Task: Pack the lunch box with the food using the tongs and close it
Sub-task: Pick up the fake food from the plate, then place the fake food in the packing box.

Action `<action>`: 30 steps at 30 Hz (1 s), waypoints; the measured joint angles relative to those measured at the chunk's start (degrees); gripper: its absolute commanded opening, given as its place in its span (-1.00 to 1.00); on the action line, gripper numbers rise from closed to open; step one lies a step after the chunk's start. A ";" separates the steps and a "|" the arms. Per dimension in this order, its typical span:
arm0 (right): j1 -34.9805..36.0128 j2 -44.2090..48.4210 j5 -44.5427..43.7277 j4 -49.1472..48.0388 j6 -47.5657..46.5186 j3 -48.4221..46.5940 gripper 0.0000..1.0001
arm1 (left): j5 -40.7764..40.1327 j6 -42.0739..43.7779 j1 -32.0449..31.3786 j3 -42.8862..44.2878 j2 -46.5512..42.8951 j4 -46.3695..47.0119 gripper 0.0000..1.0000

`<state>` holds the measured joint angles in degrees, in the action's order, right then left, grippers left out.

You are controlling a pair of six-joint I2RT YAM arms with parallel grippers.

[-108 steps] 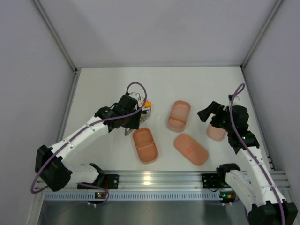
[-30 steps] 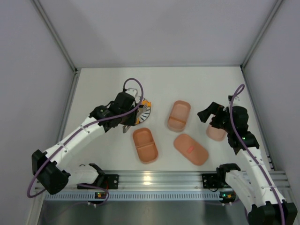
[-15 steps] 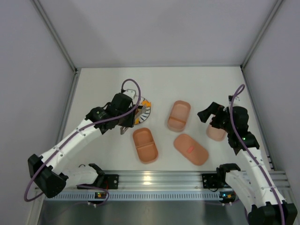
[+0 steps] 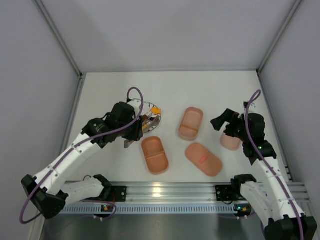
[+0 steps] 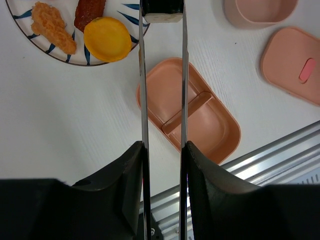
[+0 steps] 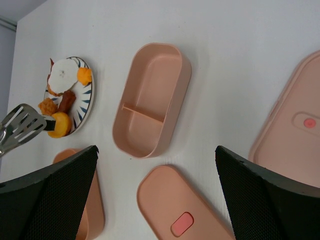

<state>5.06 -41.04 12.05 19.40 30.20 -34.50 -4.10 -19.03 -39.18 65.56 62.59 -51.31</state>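
Silvery tongs (image 5: 143, 95) gripped by left gripper (image 5: 162, 150), tips pinching dark food piece (image 5: 161, 6) beside striped plate (image 5: 25, 30), right gripper (image 6: 156, 157) spread wide.

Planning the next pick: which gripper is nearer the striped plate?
Left. The left gripper, shut on the tongs, sits just beside the plate; the right gripper hangs open far right, past the far tray.
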 measured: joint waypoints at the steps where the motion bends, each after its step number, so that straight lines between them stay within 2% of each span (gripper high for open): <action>1: 0.00 -0.02 0.02 0.00 0.00 0.00 0.99 | 0.59 0.20 0.00 -0.04 -0.31 -0.44 -0.54; 9: 0.00 -0.68 0.02 -0.09 0.02 0.02 0.99 | 4.81 1.01 0.00 -1.25 -4.26 -2.01 -0.54; 25: 0.00 -0.72 0.02 -0.07 0.02 0.02 0.99 | 7.56 1.62 0.00 -1.51 -5.31 -7.98 -0.54; 30: 0.00 -0.72 0.02 -0.07 0.00 0.02 0.99 | 8.68 1.64 0.00 -1.51 -6.05 -9.68 -0.49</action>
<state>5.06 -41.76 12.08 19.33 30.20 -34.48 4.58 -17.39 -39.18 64.05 56.53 -60.99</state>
